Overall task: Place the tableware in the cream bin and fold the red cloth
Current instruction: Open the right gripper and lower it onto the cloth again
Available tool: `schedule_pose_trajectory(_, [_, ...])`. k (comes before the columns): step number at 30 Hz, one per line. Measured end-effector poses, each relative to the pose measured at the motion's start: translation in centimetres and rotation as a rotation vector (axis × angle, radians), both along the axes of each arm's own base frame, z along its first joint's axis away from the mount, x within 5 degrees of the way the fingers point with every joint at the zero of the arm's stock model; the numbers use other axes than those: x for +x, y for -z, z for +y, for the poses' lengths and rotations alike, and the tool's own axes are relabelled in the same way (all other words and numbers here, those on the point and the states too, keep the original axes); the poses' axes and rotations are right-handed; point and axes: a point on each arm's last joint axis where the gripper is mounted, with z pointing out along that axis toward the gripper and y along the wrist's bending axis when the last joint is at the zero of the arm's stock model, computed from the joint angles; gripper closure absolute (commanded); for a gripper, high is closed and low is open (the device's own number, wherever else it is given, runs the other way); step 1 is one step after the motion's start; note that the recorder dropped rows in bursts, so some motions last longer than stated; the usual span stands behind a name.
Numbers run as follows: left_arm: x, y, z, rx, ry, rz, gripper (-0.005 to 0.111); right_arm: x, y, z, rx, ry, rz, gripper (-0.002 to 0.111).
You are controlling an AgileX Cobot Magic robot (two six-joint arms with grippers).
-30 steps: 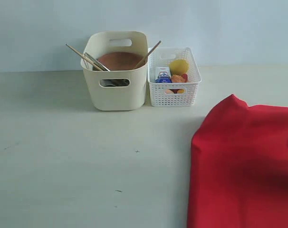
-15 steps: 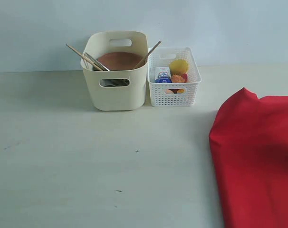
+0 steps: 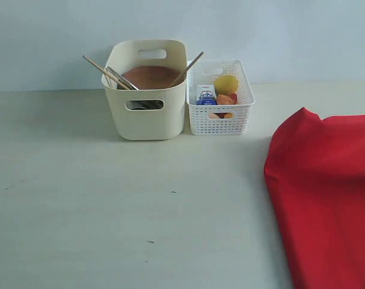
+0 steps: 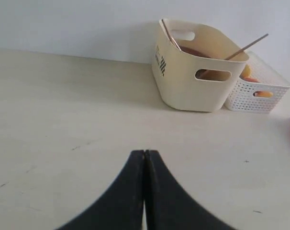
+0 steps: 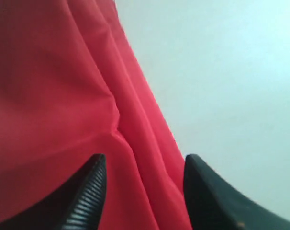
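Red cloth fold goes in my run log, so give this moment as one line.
cream bin: plate, chopsticks inside | red cloth: lying at right | left gripper: shut, empty | right gripper: open above red cloth

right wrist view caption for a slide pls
Open right pincer above a crease in the red cloth, close to the cloth's edge.

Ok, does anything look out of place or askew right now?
The red cloth lies bunched on the right, one corner humped up, not folded flat. Two chopsticks stick out slanted over the rim of the cream bin. Nothing spilled or damaged.
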Motion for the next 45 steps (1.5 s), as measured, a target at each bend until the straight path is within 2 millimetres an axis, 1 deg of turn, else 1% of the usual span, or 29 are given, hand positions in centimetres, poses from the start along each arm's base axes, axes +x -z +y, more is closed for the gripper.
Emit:
schedule_pose_trajectory(2, [0.1,0.2,0.0,-0.001,0.001,0.006,0.107,-0.1,-1.4,0.4,0.023,-0.003,-0.076,0.064])
schedule_pose_trajectory(5, [0.1,0.3,-0.1,-0.005,0.003,0.005,0.107,-0.8,-2.7,1.4,0.073,-0.033,-0.184,0.076])
schedule_pose_trajectory(8, [0.1,0.2,-0.1,-0.007,0.004,-0.003,0.107,-1.6,-3.2,2.4,0.125,-0.068,-0.252,0.087])
schedule_pose_trajectory(12, [0.1,0.2,-0.2,-0.024,0.01,-0.003,0.107,-2.4,-3.2,3.5,0.197,-0.105,-0.293,0.096])
schedule_pose_trajectory(16, [0.2,0.9,-0.3,-0.053,0.003,0.022,0.107,-2.7,-2.6,4.6,0.295,-0.142,-0.31,0.097])
schedule_pose_trajectory(21, [0.5,2.6,-0.3,-0.052,-0.019,0.069,0.107,-2.8,-2.2,5.7,0.397,-0.198,-0.35,0.097])
schedule_pose_trajectory(24, [0.6,3.5,-0.4,-0.052,-0.02,0.09,0.107,-2.6,-2.3,5.9,0.418,-0.207,-0.371,0.097])
schedule_pose_trajectory(28, [0.7,4.0,-0.4,-0.051,-0.03,0.095,0.107,-2.6,-2.2,6.0,0.426,-0.217,-0.369,0.097])
schedule_pose_trajectory(32, [0.8,4.4,-0.2,-0.052,-0.062,0.094,0.107,-2.3,-0.8,6.2,0.449,-0.226,-0.323,0.098])
schedule_pose_trajectory(36, [0.8,4.6,-0.1,-0.054,-0.086,0.098,0.107,-1.8,1.3,7.9,0.458,-0.289,-0.239,0.098])
schedule_pose_trajectory(39, [0.8,4.5,-0.1,-0.055,-0.092,0.096,0.107,-1.4,2.7,9.5,0.417,-0.336,-0.184,0.098])
schedule_pose_trajectory(41, [0.8,4.5,-0.1,-0.055,-0.095,0.096,0.107,-1.3,3.5,10.1,0.378,-0.34,-0.148,0.098])
schedule_pose_trajectory(45, [0.8,4.5,-0.1,-0.055,-0.094,0.094,0.107,-1.1,4.4,10.3,0.296,-0.307,-0.106,0.099])
